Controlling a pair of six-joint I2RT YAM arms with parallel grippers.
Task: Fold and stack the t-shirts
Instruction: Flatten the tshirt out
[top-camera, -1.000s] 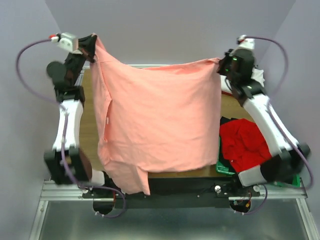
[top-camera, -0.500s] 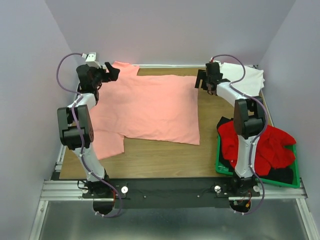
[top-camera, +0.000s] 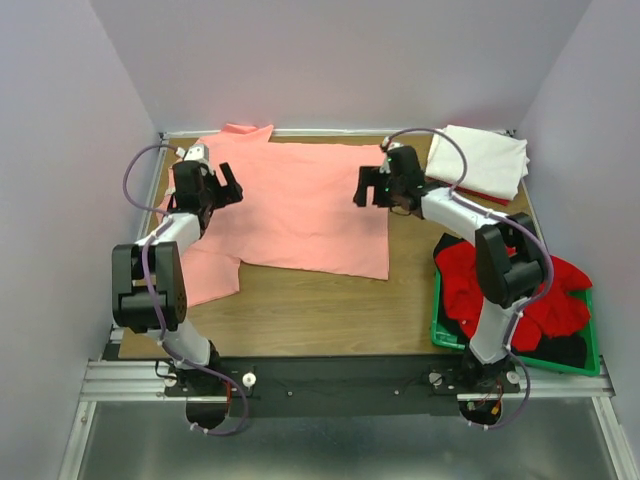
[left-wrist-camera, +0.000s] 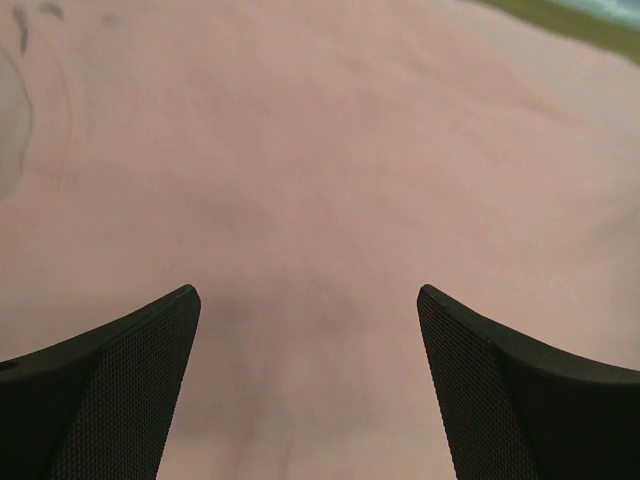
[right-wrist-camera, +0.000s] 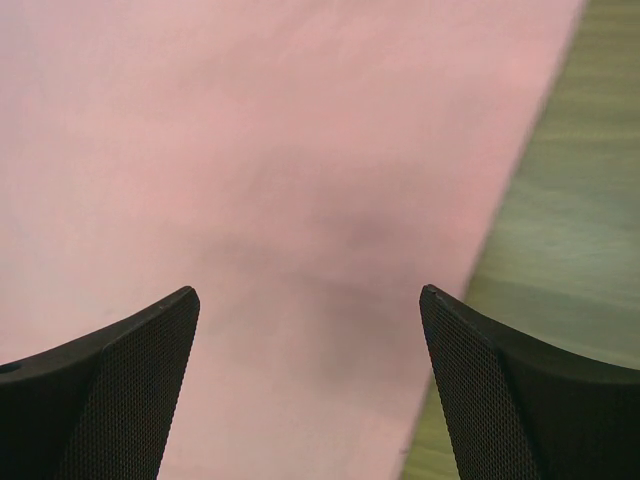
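A salmon-pink t-shirt (top-camera: 300, 205) lies spread flat over the far left half of the wooden table (top-camera: 330, 310), one sleeve reaching toward the near left. My left gripper (top-camera: 229, 187) hovers open over the shirt's left part; pink cloth (left-wrist-camera: 320, 180) fills the view between its fingers (left-wrist-camera: 130, 380). My right gripper (top-camera: 366, 188) is open above the shirt's right edge (right-wrist-camera: 300, 200), bare wood showing beside it. A folded white t-shirt (top-camera: 485, 160) rests at the far right corner. A bright red t-shirt (top-camera: 510, 290) lies bunched in the crate over dark cloth (top-camera: 565, 350).
The green plastic crate (top-camera: 438, 335) stands at the near right, holding the red and dark cloth. A metal rail (top-camera: 340, 375) runs along the near edge with both arm bases. Purple-grey walls enclose the table on three sides.
A second ago both grippers held the pink shirt up in the air by its top corners. They have lowered it flat onto the table, let go, opened and drawn back toward me.
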